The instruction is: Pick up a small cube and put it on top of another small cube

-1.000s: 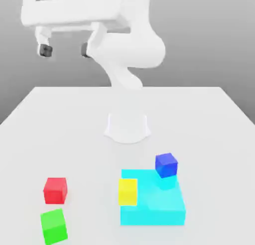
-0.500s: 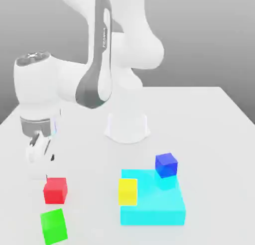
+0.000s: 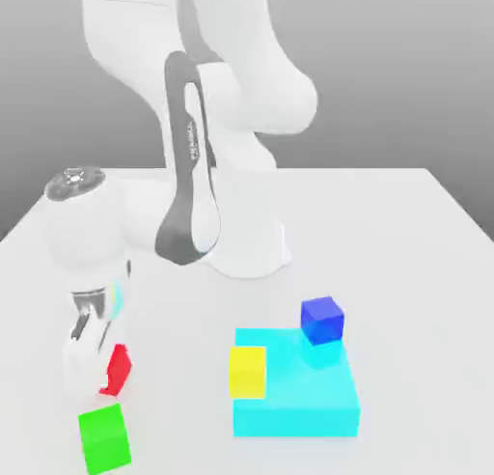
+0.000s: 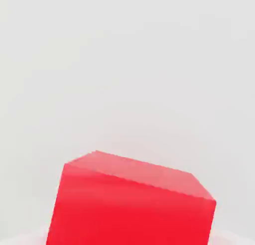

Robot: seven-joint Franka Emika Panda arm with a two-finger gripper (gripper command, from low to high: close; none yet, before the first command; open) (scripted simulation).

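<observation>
Red cube (image 4: 132, 209) sits clamped between the fingers of the white gripper (image 3: 100, 380); a green cube (image 3: 104, 439) rests near them.

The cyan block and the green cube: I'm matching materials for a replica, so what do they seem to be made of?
The cyan block looks like smooth plastic, perhaps slightly glossy: its color is even, with a paler patch on top. The green cube could be plastic or painted wood, seemingly matte; its faces are plain, with no grain or highlight visible.
</observation>
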